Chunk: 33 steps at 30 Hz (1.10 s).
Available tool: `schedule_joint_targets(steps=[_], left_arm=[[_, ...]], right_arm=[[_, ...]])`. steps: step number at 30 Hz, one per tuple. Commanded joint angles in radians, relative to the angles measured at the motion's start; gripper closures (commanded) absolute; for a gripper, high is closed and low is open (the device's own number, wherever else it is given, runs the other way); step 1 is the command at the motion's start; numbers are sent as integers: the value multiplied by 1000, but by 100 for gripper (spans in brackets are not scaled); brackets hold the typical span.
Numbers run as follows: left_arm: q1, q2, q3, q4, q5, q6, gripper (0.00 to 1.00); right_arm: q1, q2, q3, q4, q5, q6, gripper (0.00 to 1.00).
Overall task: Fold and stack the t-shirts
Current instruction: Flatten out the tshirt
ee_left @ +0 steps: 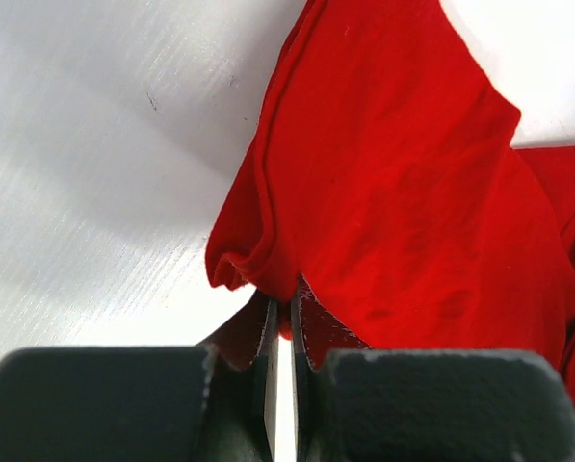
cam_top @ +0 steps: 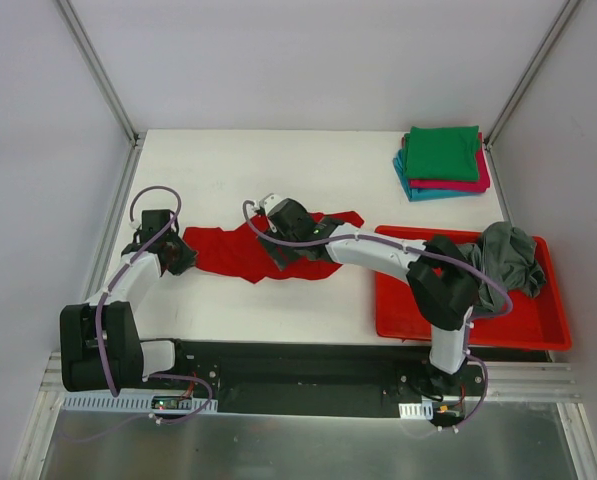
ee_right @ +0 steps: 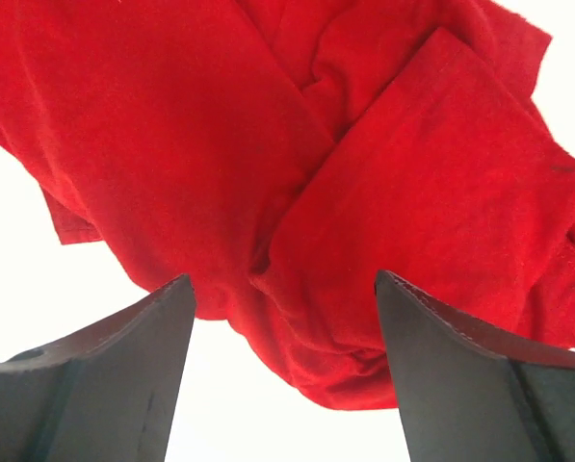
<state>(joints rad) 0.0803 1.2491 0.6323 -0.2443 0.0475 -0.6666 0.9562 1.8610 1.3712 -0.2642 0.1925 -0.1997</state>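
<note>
A bright red t-shirt (cam_top: pixel 240 252) lies crumpled on the white table in the middle. My left gripper (cam_top: pixel 181 254) is at its left edge, shut on a fold of the red t-shirt (ee_left: pixel 383 202), the cloth pinched between the fingertips (ee_left: pixel 279 306). My right gripper (cam_top: pixel 281 250) hangs over the shirt's middle, open, its two fingers either side of a bunched lump of the red t-shirt (ee_right: pixel 364 241). A folded stack with green (cam_top: pixel 443 152), magenta (cam_top: pixel 475 182) and teal (cam_top: pixel 423 190) t-shirts lies at the back right. A dark grey t-shirt (cam_top: pixel 508 258) lies crumpled in the tray.
A red plastic tray (cam_top: pixel 433 312) sits at the right front, under my right arm. Metal frame posts stand at the table's back corners. The black base plate of the arms runs along the near edge.
</note>
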Motion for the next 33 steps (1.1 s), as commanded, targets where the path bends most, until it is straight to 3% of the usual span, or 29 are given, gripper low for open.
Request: schedule_joint_targets(steps=[1,13,18,24,27,33], left_arm=[[10,-16,7,-4,12,15,100],[9,-34,1,-4,15,18,100],[7,-43,-2,-7,9,19,100],[7,-39,0,-7,0,18,100],[7,-37,3,-12,-9,18,100],[9,-71,13,-33,-38,18,100]], right_arm=[[3,47,66,-67,34,-6,26],[-22,122,104,-83,70,25,48],[-34,121,114,-69,87,34,69],[-39,63,71,-67,90,28,85],[-40,23,39,-70,97,32,99],[-57,-133,-64,-67,232,109,99]])
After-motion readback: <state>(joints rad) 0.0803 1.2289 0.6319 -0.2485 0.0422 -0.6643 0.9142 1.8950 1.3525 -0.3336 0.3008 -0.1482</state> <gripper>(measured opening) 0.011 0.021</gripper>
